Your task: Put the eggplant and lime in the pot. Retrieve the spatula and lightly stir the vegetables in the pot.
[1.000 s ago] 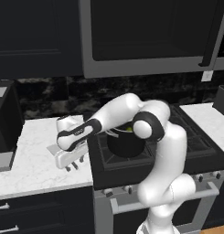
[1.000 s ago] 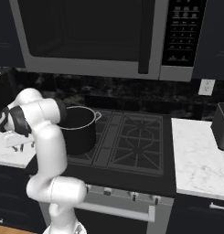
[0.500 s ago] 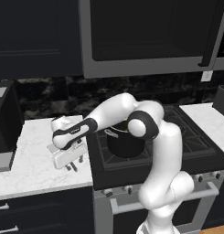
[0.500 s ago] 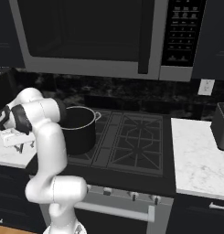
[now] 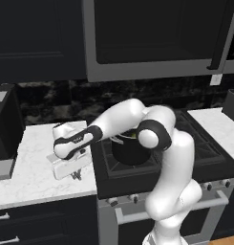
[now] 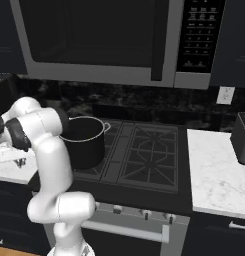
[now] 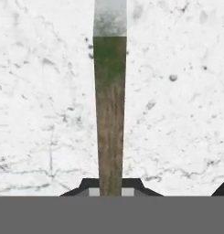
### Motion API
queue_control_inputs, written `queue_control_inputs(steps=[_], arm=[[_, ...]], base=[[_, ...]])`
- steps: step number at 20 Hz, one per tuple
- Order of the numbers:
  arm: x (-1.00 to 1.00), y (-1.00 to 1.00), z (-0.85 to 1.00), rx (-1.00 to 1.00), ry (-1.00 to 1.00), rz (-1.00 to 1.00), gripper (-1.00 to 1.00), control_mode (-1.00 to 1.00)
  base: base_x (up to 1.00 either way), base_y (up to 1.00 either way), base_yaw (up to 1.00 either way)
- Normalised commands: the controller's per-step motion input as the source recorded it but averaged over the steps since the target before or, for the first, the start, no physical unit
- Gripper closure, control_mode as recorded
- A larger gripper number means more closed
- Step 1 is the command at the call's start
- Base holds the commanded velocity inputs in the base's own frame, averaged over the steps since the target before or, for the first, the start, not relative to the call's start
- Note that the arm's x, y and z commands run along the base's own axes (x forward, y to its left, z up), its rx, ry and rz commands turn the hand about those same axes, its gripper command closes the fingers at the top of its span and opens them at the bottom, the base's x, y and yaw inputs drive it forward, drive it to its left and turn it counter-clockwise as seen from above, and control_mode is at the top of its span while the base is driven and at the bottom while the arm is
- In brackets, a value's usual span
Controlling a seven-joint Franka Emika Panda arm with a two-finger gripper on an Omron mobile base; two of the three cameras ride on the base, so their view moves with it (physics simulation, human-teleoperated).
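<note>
From the left base view, the counter (image 5: 27,162) of white marble sits at about 9 o'clock, and the gripper (image 5: 76,175) hangs low over its right end, just left of the stove (image 5: 137,172). In the hand view the fingers (image 7: 91,188) are pressed together on the spatula (image 7: 109,109): its brownish-green handle runs straight from 6 o'clock between the tips up toward 12, where the pale grey blade begins at the top edge. The spatula lies flat along the marble.

Right of the gripper, near the centre of the left base view, the pot (image 5: 132,152) stands on the stove's left burner, largely hidden by the arm's elbow; a bit of yellow-green, the lime (image 5: 133,135), shows inside at its rim.

In the right base view the pot (image 6: 85,140) sits at roughly 9 o'clock on the stove, with the arm bent in front of it. I cannot tell whether the eggplant is in it.
</note>
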Motion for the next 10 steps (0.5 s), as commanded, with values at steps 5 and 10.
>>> queue_control_inputs(steps=[5,10], arm=[[-0.61,-0.22,0.92,0.01,-0.25,-0.01,1.0,-1.0],[-0.8,-0.47,1.0,-0.16,-0.33,0.09,1.0,-1.0]], base=[[0.0,0.0,0.0],[0.0,0.0,0.0]])
